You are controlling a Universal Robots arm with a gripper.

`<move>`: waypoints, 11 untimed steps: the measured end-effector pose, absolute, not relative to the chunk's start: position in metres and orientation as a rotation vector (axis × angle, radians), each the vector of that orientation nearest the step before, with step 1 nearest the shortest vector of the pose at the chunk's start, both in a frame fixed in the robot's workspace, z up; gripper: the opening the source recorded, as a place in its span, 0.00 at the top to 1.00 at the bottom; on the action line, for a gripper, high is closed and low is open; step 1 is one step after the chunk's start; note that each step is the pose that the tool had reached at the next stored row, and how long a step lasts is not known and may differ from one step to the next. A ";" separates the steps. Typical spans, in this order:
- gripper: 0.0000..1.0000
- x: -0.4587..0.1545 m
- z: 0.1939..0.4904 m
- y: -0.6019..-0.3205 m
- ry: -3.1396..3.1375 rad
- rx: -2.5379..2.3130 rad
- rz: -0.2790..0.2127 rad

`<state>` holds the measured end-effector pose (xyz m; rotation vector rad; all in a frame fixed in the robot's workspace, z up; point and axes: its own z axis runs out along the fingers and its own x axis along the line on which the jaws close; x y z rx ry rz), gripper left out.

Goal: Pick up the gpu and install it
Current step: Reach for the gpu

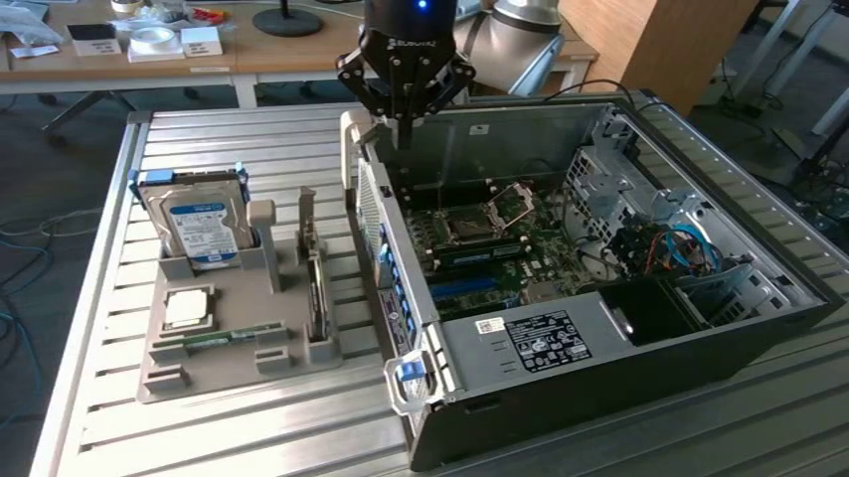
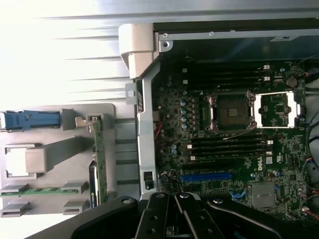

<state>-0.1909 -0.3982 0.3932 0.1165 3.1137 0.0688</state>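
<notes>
Exterior view: fingers closed, empty, above the case; wrist view shows the gpu edge-on in its tray.

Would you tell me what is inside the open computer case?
A motherboard with an open processor socket, a labelled power supply and blue cables; whatever lies beneath them is covered.

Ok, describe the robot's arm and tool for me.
The tool is black, built of jointed bars that taper to a narrow tip, with small white lettering across its body. A blue light glows just above it. The arm behind is a smooth silver-grey tube.
</notes>
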 end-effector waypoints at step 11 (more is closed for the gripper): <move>0.89 -0.215 0.393 -0.398 3.114 0.117 0.069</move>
